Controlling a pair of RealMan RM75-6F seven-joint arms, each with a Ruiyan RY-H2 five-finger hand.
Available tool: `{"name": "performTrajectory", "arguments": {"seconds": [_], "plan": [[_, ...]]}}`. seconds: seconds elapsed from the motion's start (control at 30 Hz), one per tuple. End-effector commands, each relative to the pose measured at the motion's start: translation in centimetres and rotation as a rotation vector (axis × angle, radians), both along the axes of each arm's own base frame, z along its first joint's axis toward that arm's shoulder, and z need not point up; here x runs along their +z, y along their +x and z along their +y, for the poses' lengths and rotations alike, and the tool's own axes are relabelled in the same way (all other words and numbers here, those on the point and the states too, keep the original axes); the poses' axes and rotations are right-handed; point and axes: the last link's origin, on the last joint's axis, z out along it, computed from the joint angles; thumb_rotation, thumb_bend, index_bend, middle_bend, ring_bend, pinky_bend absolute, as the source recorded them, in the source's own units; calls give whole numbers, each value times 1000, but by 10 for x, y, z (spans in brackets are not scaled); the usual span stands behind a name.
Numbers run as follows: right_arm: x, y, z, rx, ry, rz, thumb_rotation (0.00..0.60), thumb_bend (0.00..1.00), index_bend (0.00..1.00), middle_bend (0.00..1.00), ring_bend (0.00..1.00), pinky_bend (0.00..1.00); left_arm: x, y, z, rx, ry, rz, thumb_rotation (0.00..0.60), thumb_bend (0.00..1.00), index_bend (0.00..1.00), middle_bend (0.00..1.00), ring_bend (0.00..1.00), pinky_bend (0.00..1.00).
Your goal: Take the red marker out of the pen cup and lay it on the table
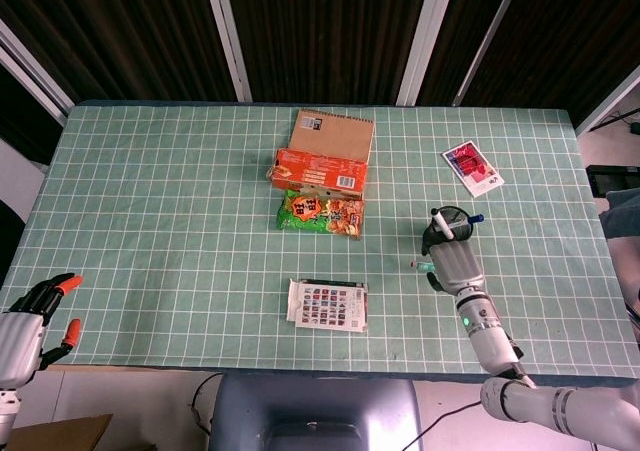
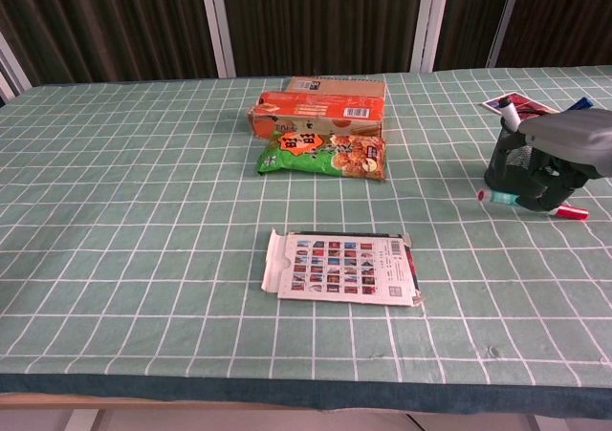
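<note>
One pen cup (image 2: 512,160) here, one red marker (image 2: 532,204), one green snack bag (image 1: 321,213), one orange box (image 1: 320,170), one notebook (image 1: 336,132), two printed cards (image 1: 328,304) (image 1: 473,167), two hands (image 1: 457,264) (image 1: 32,323).

Even, bright overhead light on my feeds, no glare on the table (image 1: 180,221). Shadows soft, short, tucked under objs. Bkgd behind the far edge dark. Head view sharp; chest view slightly soft at right edge w/ mild wide-angle stretch.
</note>
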Motion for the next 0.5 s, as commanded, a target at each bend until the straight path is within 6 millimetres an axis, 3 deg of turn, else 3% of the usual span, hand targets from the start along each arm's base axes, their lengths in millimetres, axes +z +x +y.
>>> {"name": "performTrajectory", "arguments": {"seconds": [0.03, 0.2, 0.27, 0.37, 0.47, 0.5], "plan": [[20, 1, 12, 21, -32, -29, 600, 312, 357, 1000, 1000, 1000, 0, 0, 0, 0, 0, 1, 600, 457, 217, 168, 195, 386], [55, 8, 37, 83, -91, -93, 600, 255, 275, 1000, 1000, 1000, -1, 1, 1, 1, -3, 4, 600, 458, 216, 168, 196, 387], [74, 13, 53, 147, -152, -154, 600, 254, 296, 1000, 1000, 989, -1, 1, 1, 0, -4, 5, 600, 458, 216, 168, 196, 387], [105, 12, 84, 270, -273, -212, 600, 254, 404, 952, 972, 886, -2, 1, 1, 0, -4, 7, 600, 458, 217, 168, 196, 387], [127, -5, 116, 273, -390, -137, 600, 254, 449, 734, 760, 723, -2, 0, 1, 2, -1, 11, 600, 458, 217, 168, 196, 387], [132, -11, 125, 248, -420, -105, 600, 254, 436, 631, 632, 646, -2, 0, 1, 4, 0, 13, 600, 458, 217, 168, 196, 386]]}}
